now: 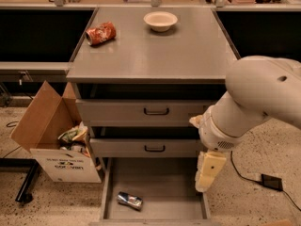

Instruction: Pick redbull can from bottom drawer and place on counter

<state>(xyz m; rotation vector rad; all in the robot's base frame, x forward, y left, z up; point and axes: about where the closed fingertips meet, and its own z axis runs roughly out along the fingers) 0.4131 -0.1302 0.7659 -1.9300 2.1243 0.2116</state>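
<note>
While the gripper [209,172] hangs at the right wall of the open bottom drawer [164,189], how far it is open cannot be told. The redbull can [129,200] lies well apart from it, on its side on the drawer floor near the front-left. The can's long axis runs roughly left to right.

The arm [263,93] is showing bulky, smooth white rounded shells with one small dark hole; the cream, blocky gripper [210,171] is hanging over the bottom drawer's [160,187] right wall.
</note>
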